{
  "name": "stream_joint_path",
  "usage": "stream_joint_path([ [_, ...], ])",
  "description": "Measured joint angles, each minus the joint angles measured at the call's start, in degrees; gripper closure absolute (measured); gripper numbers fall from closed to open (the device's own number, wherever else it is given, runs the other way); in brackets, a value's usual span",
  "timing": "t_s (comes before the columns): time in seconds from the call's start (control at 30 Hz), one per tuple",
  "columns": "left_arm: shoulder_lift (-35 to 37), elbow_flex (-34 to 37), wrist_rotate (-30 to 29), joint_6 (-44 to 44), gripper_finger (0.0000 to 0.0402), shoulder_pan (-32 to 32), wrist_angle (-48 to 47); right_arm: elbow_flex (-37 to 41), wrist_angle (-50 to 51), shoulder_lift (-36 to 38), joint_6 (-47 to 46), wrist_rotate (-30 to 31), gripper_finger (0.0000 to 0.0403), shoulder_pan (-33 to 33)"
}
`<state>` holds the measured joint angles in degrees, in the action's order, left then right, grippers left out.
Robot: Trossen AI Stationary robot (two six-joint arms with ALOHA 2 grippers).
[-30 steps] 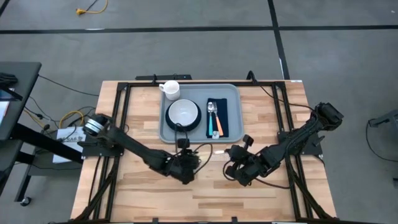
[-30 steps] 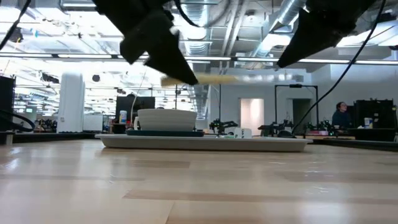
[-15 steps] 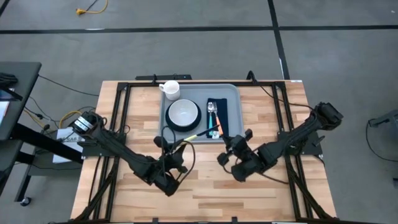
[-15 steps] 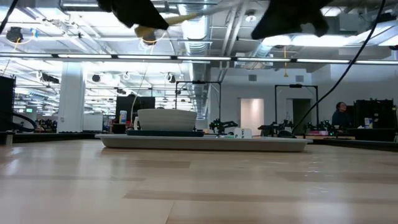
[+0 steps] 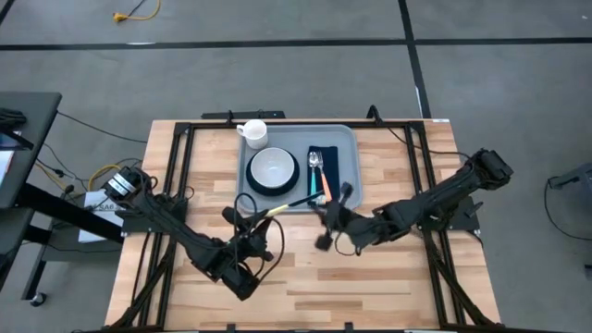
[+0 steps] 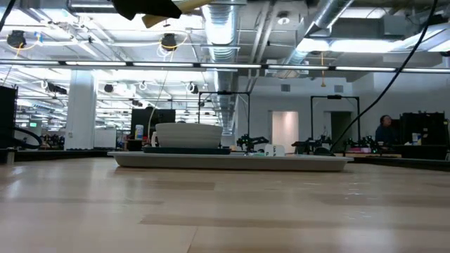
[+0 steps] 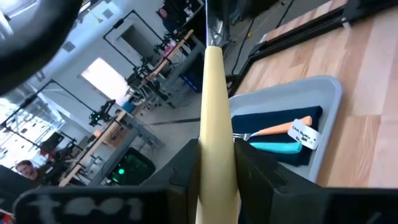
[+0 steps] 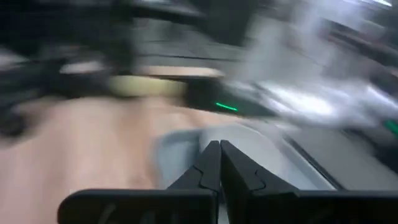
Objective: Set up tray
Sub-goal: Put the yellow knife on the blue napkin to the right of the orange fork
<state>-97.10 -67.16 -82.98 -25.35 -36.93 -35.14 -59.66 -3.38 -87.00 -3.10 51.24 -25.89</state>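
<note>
The light grey-blue tray (image 5: 344, 139) lies at the table's far middle. It holds a white bowl (image 5: 273, 167) on a dark plate, and a navy napkin (image 5: 331, 176) with a spoon and orange- and teal-handled utensils. A white mug (image 5: 252, 132) stands at its far left corner. My left gripper (image 5: 260, 221) hangs above the table near the tray's front edge, shut on a cream-handled utensil (image 5: 285, 207). My right gripper (image 5: 326, 220) is shut with nothing in it, in the air just right of that utensil's metal end. My left gripper pinches the utensil's cream handle (image 7: 217, 163) between its two fingers (image 7: 186, 167), toward the handle's free end. The fingers come nearly level from the table's near left and lie along the handle. The utensil is lifted clear, its metal end (image 7: 209, 25) pointing toward the tray.
Bare wooden tabletop (image 5: 370, 277) spreads between the tray and the near edge and on both sides. Black frame rails (image 5: 176, 157) run along the table's left and right. In the low view the tray (image 6: 232, 161) and bowl (image 6: 188, 133) stand in the middle distance.
My left gripper has risen and drawn toward the table's left, tipping up to nearly level. The utensil has lifted with it, its metal end now toward the tray. My right gripper, still shut, has risen and moved left and toward the tray's front edge.
</note>
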Motion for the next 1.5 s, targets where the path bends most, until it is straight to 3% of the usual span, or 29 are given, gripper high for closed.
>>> stream_joint_path([
  [0.13, 0.1, 0.0, 0.0, -0.6, 0.0334, -0.7, -0.7, 1.0, -0.2, 2.8, 19.4, -26.2, 0.0403, -1.0],
  [0.2, 0.2, 0.0, 0.0, -0.6, 0.0334, -1.1, -0.7, 2.9, -0.1, 5.0, 22.9, -35.2, 0.0403, -1.2],
  [0.3, 0.2, 0.0, 0.0, -0.7, 0.0335, -1.5, -0.9, 7.4, -2.3, 10.0, 20.2, -36.6, 0.0403, -0.2],
  [0.4, 0.2, 0.0, -0.1, -0.7, 0.0335, -1.7, -1.0, 16.3, -13.2, 14.3, 17.6, -35.7, 0.0403, 2.1],
  [0.5, 0.2, 0.0, -0.2, -0.7, 0.0334, -1.7, -1.0, 27.6, -35.2, 16.3, 14.0, -36.0, 0.0403, 4.9],
  [0.6, 0.2, 0.0, -0.2, -0.9, 0.0334, -1.6, -1.0, 37.2, -60.7, 13.6, 9.3, -36.1, 0.0403, 7.8],
  [0.7, 0.2, 0.0, -0.3, -1.0, 0.0335, -1.6, -0.9, 41.8, -80.0, 7.2, 4.3, -36.0, 0.0403, 9.6],
  [0.77, 0.2, 0.0, -0.3, -1.0, 0.0335, -1.5, -0.8, 41.7, -86.7, 2.4, -0.3, -36.4, 0.04, 10.6],
  [0.9, 0.2, 0.0, -0.2, -1.0, 0.0333, -1.3, -0.8, 35.3, -85.1, -4.0, -6.0, -36.1, 0.0373, 12.6],
  [1.1, 0.2, 0.0, 0.8, -2.9, 0.0334, -1.7, -1.3, 25.4, -83.4, -9.7, -11.8, -40.0, 0.0293, 13.3],
  [1.37, 0.2, 0.0, 1.5, -3.5, 0.0333, -4.0, -2.1, 23.8, -72.5, -6.5, -11.5, -40.9, 0.0163, 14.0],
  [1.5, 0.2, 0.0, 1.5, -4.9, 0.0334, -4.6, -3.0, 23.8, -63.8, -3.6, -11.4, -40.9, 0.012, 14.8],
])
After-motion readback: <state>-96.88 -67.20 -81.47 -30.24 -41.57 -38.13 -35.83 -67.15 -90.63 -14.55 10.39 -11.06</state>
